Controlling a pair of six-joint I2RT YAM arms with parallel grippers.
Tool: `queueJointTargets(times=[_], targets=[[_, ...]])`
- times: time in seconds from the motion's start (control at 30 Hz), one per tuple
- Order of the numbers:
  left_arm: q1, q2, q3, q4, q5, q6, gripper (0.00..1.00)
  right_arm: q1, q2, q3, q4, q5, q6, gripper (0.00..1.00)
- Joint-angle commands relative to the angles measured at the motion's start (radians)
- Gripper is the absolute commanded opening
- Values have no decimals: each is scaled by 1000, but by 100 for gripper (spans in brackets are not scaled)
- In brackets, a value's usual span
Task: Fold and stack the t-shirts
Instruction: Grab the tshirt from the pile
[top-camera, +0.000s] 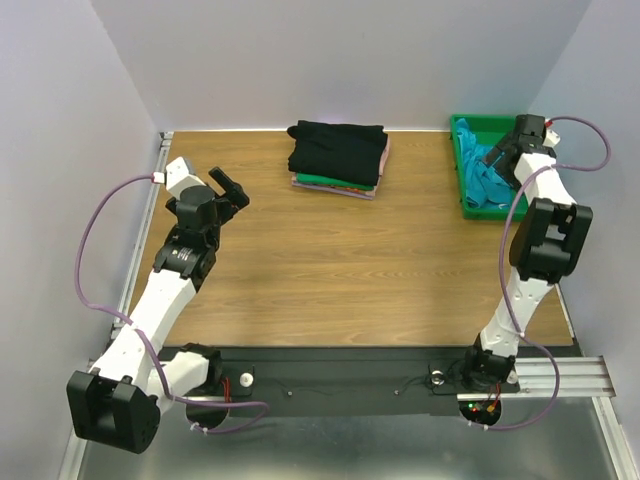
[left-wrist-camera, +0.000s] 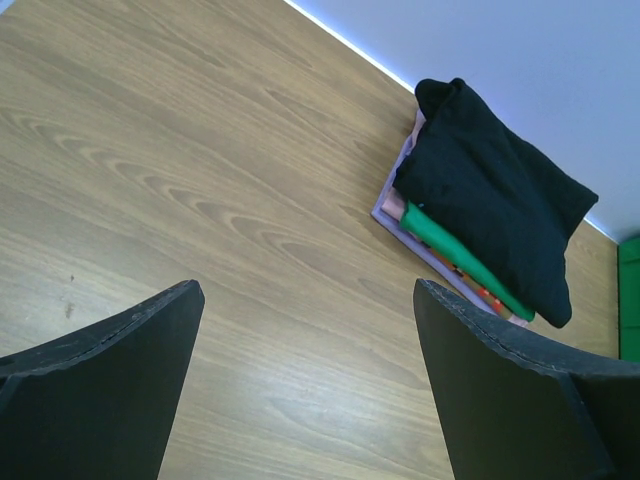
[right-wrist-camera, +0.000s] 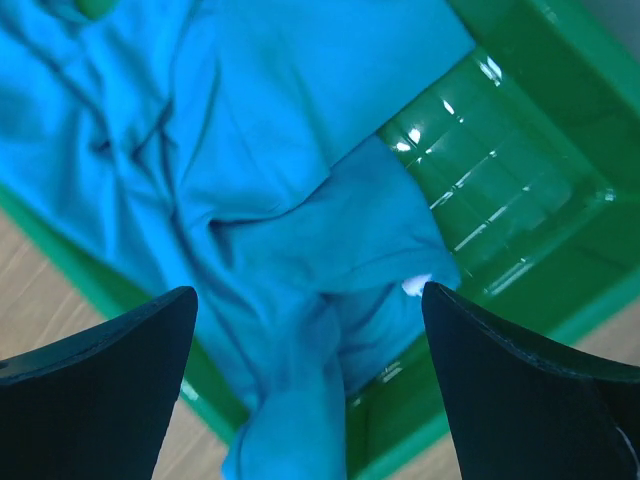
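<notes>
From above, the wooden bench (top-camera: 330, 270) has a stack (top-camera: 337, 160) of folded t-shirts at its far edge. The black t-shirt (top-camera: 337, 148) is on top, the green t-shirt (top-camera: 330, 182) is under it, and the pink t-shirt (top-camera: 383, 158) peeks out at the side. I think the stack sits far back so the middle of the bench is free for folding. In the far right corner is the green tray (top-camera: 465, 208), and the teal t-shirt (top-camera: 482, 180) lies crumpled inside it. The right arm (top-camera: 545, 235) reaches over the tray. The left arm (top-camera: 190, 240) waits over the left side of the bench, well apart from the stack.

From the left wrist, the left jaws are spread wide and hold nothing. Only bare bench shows between them. The stack is ahead and to the right, so you can see the layers: black on top, then green, a thin orange strip, and pale pink at the bottom.

From the right wrist, the right jaws are spread wide too and hold nothing. They hang right over the teal t-shirt, which is bunched up and not folded. I think they are there to grab it and lift it out. A tiny white bit (right-wrist-camera: 417, 285) shows on the cloth. It may be a tag, but it is too small to read. I see no words anywhere.
</notes>
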Motion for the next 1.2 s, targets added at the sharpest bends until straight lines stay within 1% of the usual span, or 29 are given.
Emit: queueJointTargets(times=[0.0, 0.13, 0.23, 0.27, 0.3, 0.33, 0.37, 0.4, 0.43, 0.47, 0.5, 0.53, 0.67, 0.7, 0.8, 0.83, 0.93, 0.97, 1.0, 1.03, 1.07, 1.1, 1.13, 1.17], targets=[[12, -24, -28, 84, 16, 33, 98, -5, 91, 117, 23, -60, 49, 100], [24, -16, -38, 80, 11, 39, 98, -30, 257, 223, 23, -65, 60, 100], [29, -9, -45, 86, 24, 42, 98, -30, 357, 300, 23, -143, 55, 100], [31, -6, -45, 84, 24, 44, 98, -30, 374, 312, 23, -158, 54, 99], [32, -1, -45, 84, 24, 42, 98, -28, 392, 329, 23, -169, 52, 93], [37, 0, -44, 83, 24, 42, 98, -30, 409, 336, 23, -180, 47, 75], [38, 0, -42, 83, 27, 44, 98, -28, 409, 336, 23, -182, 46, 64], [40, 3, -39, 80, 31, 48, 98, -30, 405, 334, 25, -182, 46, 36], [41, 3, -36, 80, 31, 49, 98, -30, 397, 334, 25, -178, 44, 36], [43, 5, -35, 77, 31, 52, 98, -30, 383, 331, 25, -172, 41, 13], [44, 4, -30, 75, 31, 52, 98, -30, 348, 329, 28, -169, 31, 5], [46, -3, -30, 72, 33, 50, 98, -30, 322, 326, 32, -169, 17, 0], [48, -24, -21, 80, 60, 44, 98, -22, 161, 311, 38, -163, -18, 0], [49, -27, -18, 80, 68, 39, 98, -18, 68, 290, 41, -163, -32, 0], [48, -50, -25, 89, 97, 23, 98, 27, -66, 239, 45, -212, -87, 0], [49, -58, -27, 90, 106, 19, 99, 63, -157, 225, 46, -229, -98, 0], [49, -70, -22, 65, 117, 0, 98, 136, -284, 172, 46, -295, -147, 1], [51, -78, -22, 54, 120, -11, 98, 198, -354, 164, 46, -363, -176, 1], [51, -84, -21, 37, 122, -16, 98, 225, -388, 158, 45, -387, -189, 1], [51, -99, -21, 37, 117, -20, 98, 322, -416, 152, 45, -407, -196, 1], [51, -107, -21, 14, 111, -24, 98, 367, -442, 153, 45, -434, -207, 1], [51, -116, -18, -15, 107, -42, 98, 412, -488, 152, 45, -506, -232, 2], [51, -134, -16, -27, 100, -47, 98, 494, -505, 147, 43, -542, -236, 3], [52, -145, -15, -40, 99, -53, 98, 537, -540, 138, 43, -577, -232, 4]])
